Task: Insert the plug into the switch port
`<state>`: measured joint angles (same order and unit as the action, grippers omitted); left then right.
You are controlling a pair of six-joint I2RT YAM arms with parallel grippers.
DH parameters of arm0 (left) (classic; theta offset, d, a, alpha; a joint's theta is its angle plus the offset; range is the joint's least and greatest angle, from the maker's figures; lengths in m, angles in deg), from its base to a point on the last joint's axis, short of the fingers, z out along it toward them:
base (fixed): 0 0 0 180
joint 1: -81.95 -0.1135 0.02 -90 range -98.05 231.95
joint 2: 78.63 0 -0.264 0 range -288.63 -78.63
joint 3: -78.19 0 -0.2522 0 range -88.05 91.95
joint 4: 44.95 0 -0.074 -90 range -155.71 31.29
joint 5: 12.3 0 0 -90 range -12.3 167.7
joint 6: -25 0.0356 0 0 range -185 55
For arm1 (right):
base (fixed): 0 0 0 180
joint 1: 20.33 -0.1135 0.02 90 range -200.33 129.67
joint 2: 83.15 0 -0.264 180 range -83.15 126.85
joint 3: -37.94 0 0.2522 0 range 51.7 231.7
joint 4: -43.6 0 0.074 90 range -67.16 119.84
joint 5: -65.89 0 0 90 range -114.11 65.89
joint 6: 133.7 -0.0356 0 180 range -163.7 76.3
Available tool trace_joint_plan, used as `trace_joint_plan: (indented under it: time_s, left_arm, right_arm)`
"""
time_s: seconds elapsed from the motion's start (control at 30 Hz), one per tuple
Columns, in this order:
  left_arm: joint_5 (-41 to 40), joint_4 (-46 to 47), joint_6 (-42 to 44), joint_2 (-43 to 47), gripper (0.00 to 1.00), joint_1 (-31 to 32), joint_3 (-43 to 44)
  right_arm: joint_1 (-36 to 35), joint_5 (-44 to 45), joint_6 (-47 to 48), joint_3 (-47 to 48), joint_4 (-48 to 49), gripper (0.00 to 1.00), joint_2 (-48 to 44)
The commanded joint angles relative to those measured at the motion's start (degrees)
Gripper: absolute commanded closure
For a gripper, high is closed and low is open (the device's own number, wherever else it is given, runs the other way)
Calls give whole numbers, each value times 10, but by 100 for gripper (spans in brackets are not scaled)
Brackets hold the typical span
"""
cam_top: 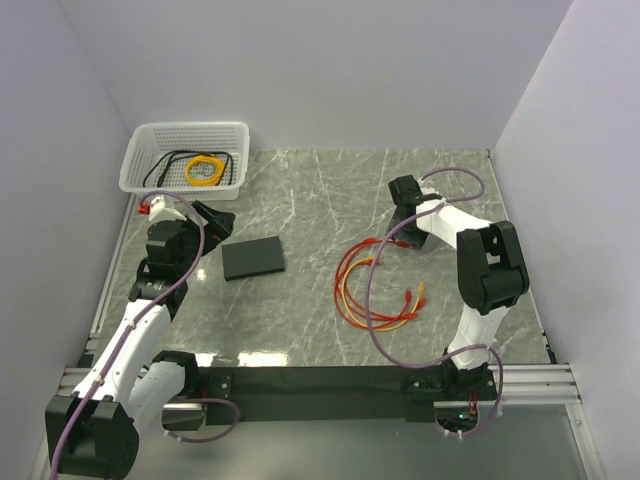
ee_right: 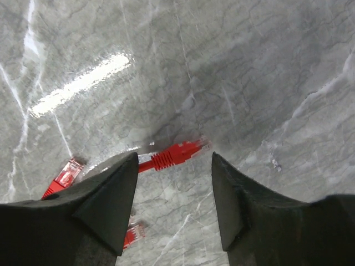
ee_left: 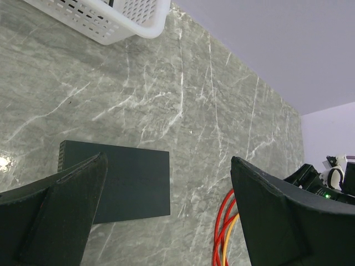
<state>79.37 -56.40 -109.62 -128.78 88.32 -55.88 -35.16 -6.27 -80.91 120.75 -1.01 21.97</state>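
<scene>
The red-booted plug (ee_right: 177, 154) lies flat on the marble, on the end of a thin red cord (cam_top: 352, 272). My right gripper (ee_right: 173, 158) is open and hovers just above it, one finger on each side, not touching. In the top view the right gripper (cam_top: 398, 232) is over the cord's far end. The flat black switch box (cam_top: 253, 258) lies left of centre; its ports do not show. My left gripper (cam_top: 218, 222) is open and empty, just left of and behind the box. The left wrist view shows the box (ee_left: 130, 183) below and between the open fingers (ee_left: 168, 160).
A white mesh basket (cam_top: 140, 160) at the back left holds a yellow coil (cam_top: 204, 170) and a black cable. An orange-yellow cord (cam_top: 375, 320) is coiled together with the red one. Other red connectors (ee_right: 66, 173) lie near the right gripper. Walls close in the left, right and back.
</scene>
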Motion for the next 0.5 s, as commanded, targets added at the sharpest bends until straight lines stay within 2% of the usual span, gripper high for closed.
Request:
trace_joint_plan:
  time_s: [0.0, 0.13, 0.23, 0.47]
  left_arm:
    - [-1, 19, 10, 0, 1, 3, 1]
    - [-1, 18, 10, -1, 1, 3, 1]
    - [-3, 18, 10, -2, 1, 3, 2]
    - [-1, 20, 10, -6, 1, 4, 1]
  right_arm:
    - [1, 10, 2, 13, -11, 43, 8]
    - [2, 0, 6, 20, -17, 44, 11]
    - [2, -4, 5, 20, -15, 37, 10]
    - [1, -31, 2, 6, -15, 35, 2]
